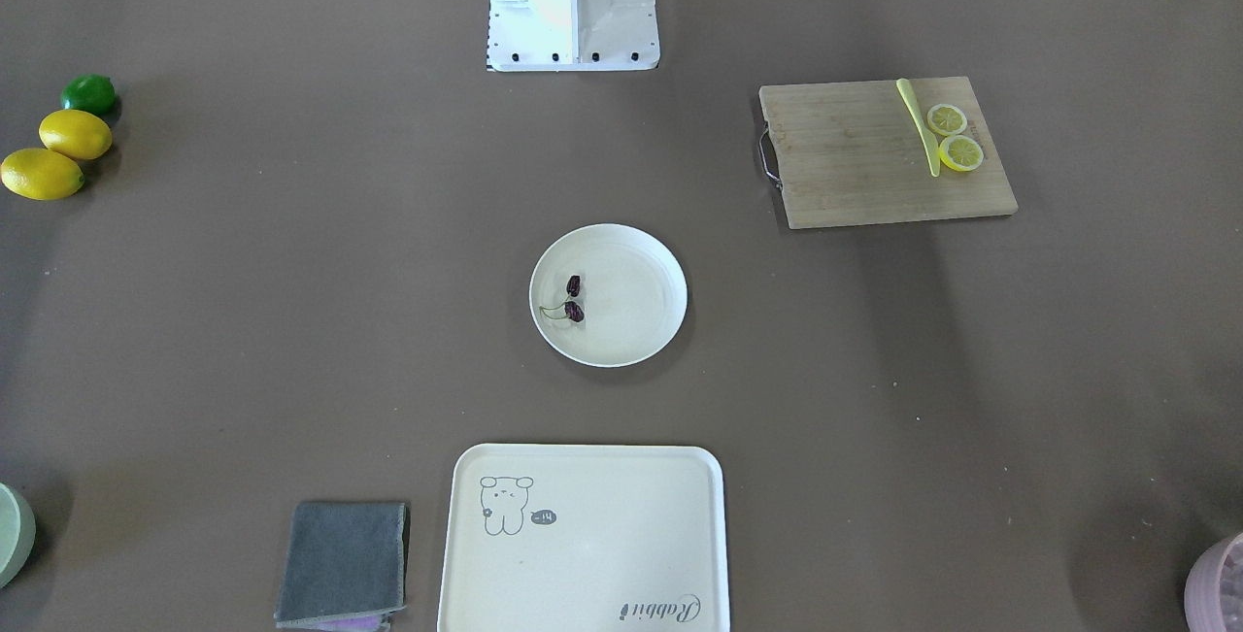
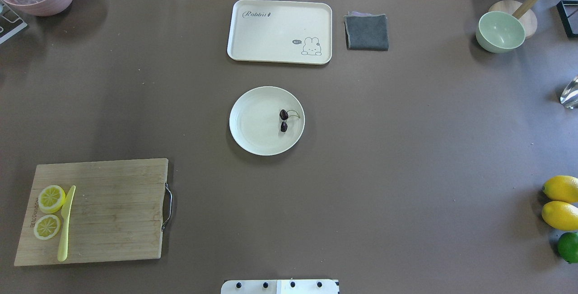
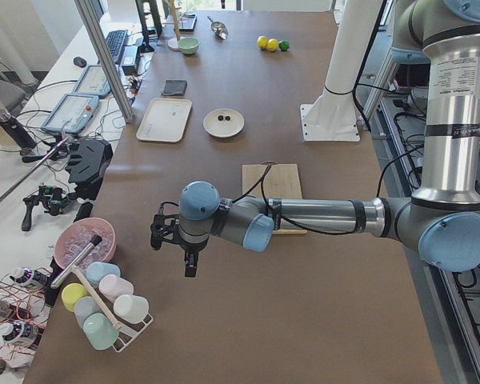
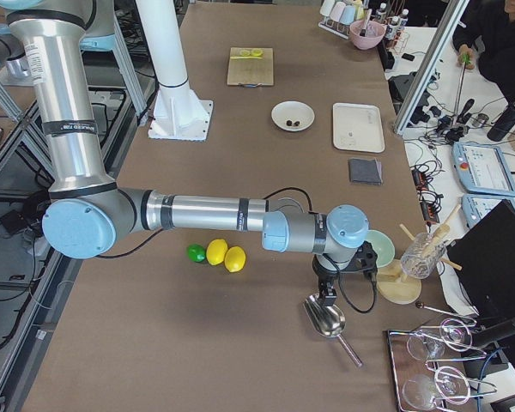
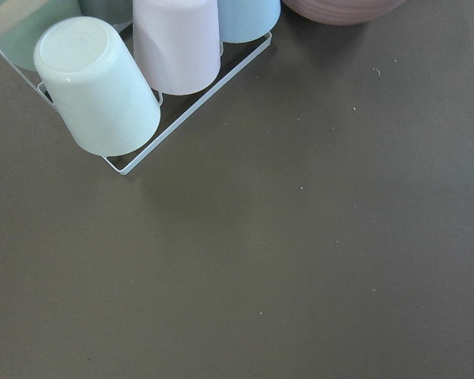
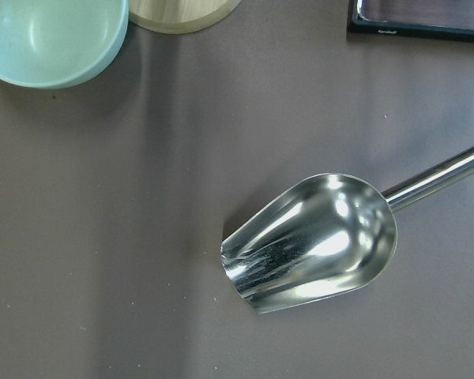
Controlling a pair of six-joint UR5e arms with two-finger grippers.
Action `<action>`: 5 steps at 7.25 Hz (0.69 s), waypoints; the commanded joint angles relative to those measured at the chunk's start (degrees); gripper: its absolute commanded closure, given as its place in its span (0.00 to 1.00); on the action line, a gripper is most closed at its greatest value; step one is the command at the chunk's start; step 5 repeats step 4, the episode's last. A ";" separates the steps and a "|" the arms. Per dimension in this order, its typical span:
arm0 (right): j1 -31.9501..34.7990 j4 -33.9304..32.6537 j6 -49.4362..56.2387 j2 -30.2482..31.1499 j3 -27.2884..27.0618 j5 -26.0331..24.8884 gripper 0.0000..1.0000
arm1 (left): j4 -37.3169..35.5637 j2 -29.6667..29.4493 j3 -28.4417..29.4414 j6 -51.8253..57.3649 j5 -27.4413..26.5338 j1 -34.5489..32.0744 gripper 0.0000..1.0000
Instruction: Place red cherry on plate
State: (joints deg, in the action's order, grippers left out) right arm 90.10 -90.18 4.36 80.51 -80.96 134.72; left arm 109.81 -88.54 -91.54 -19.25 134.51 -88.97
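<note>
Red cherry (image 1: 575,312) lies inside the plate (image 1: 636,316); left gripper (image 3: 189,269) and right gripper (image 4: 327,296), opening indiscernible, are best held well clear.

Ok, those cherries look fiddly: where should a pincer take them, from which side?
Probably from straight above, on the stems where they arch clear of the red cherry fruits; the pair lies flat inside the plate, whose raised rim hinders side approaches.
</note>
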 commanded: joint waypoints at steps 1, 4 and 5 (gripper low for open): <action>-0.01 0.00 -0.05 0.17 -0.16 0.01 0.00 | -0.03 -0.23 0.04 0.00 -0.83 0.02 0.02; -0.01 0.00 -0.06 0.00 -0.16 -0.07 0.00 | -0.03 -0.66 -0.04 0.00 -0.83 0.11 0.02; -0.01 0.00 -0.06 0.00 -0.16 -0.07 0.00 | -0.03 -0.66 -0.04 0.00 -0.83 0.11 0.02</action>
